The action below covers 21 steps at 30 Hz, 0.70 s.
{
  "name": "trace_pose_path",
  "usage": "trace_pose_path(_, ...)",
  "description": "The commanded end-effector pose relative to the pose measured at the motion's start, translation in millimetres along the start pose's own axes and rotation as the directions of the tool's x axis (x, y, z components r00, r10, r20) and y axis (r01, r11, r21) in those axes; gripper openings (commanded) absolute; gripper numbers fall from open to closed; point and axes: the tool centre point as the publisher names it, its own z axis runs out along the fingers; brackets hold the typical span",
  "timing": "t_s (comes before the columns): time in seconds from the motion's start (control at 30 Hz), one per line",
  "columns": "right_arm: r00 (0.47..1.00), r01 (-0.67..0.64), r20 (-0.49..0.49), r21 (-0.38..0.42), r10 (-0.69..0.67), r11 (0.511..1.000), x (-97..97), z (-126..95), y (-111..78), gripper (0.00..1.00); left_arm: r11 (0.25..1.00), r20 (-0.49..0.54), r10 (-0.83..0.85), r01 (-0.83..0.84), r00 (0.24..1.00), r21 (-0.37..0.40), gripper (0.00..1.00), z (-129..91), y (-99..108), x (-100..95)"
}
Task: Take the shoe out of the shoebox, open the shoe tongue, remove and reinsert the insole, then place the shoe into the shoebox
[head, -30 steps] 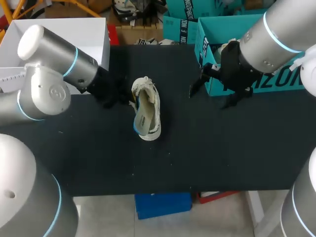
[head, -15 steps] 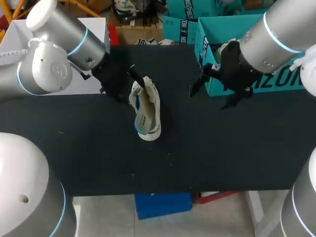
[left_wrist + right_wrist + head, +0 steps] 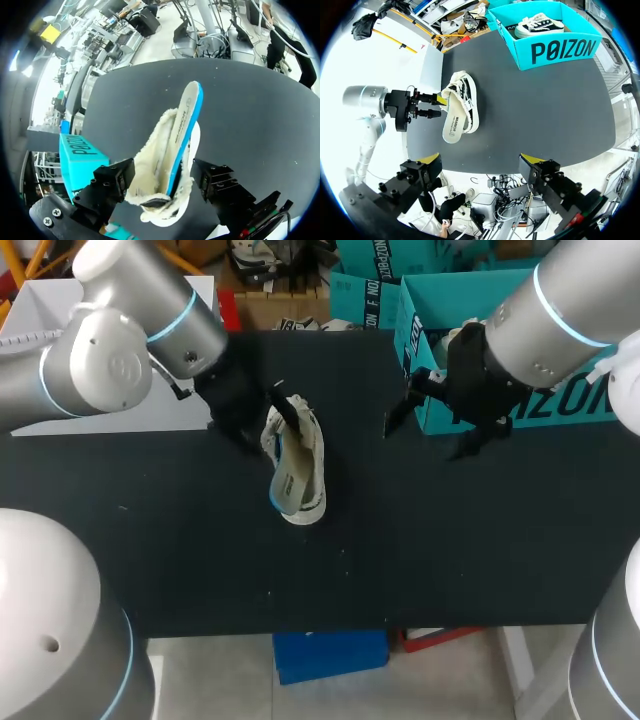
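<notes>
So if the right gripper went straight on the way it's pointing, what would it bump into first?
Probably the bare black table, just beside the shoe. Nothing lies between the open fingers of the right gripper, but depth is hard to judge.
</notes>
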Motion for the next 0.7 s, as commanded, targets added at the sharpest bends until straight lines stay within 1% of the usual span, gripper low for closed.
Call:
trace_pose_path(0.03,1.0,-0.001,0.002,0.0,0.001,1.0,0.8,0.7,0.0,1.0,1.0,-0.01,0.005,-0.005,1.0,0.001,0.69,13.2,-0.1,4.5)
trace_pose_path(0.17,1.0,-0.001,0.002,0.0,0.001,1.0,0.8,0.7,0.0,1.0,1.0,-0.026,0.009,-0.009,1.0,0.01,0.69,24.3,-2.0,8.5)
trace_pose_path(0.27,1.0,-0.001,0.002,0.0,0.001,1.0,0.8,0.7,0.0,1.0,1.0,-0.028,0.008,-0.008,1.0,0.018,0.7,31.2,-3.4,7.9)
trace_pose_path(0.37,1.0,-0.001,0.002,0.0,0.001,1.0,0.8,0.7,0.0,1.0,1.0,-0.032,0.008,-0.008,0.999,0.025,0.67,38.2,-4.8,6.8)
trace_pose_path(0.4,1.0,-0.001,0.002,0.0,0.001,1.0,0.8,0.7,0.0,1.0,1.0,-0.034,0.01,-0.009,0.999,0.026,0.52,39.6,-5.3,5.9)
trace_pose_path(0.43,1.0,-0.001,0.002,0.0,0.001,1.0,0.8,0.7,0.0,1.0,1.0,-0.035,0.011,-0.01,0.999,0.027,0.43,41.2,-5.6,5.0)
trace_pose_path(0.47,1.0,-0.001,0.002,0.0,0.001,1.0,0.8,0.7,0.0,1.0,1.0,-0.039,0.012,-0.011,0.999,0.026,0.3,43.1,-5.6,4.1)
trace_pose_path(0.5,1.0,-0.001,0.002,0.0,0.001,1.0,0.8,0.7,0.0,1.0,1.0,-0.049,0.02,-0.02,0.999,0.019,0.17,45.0,-5.7,3.6)
trace_pose_path(0.53,1.0,-0.001,0.002,0.0,0.001,1.0,0.8,0.7,0.0,1.0,0.999,-0.062,0.033,-0.032,0.998,0.008,0.0,47.1,-5.4,3.8)
trace_pose_path(0.6,1.0,-0.001,0.002,0.0,0.001,1.0,0.8,0.7,0.0,1.0,0.999,-0.08,0.042,-0.041,0.996,0.006,0.0,48.9,-5.6,4.3)
trace_pose_path(0.7,1.0,-0.001,0.002,0.0,0.001,1.0,0.8,0.7,0.0,1.0,0.999,-0.074,0.05,-0.05,0.996,0.005,0.0,46.9,-7.6,2.2)
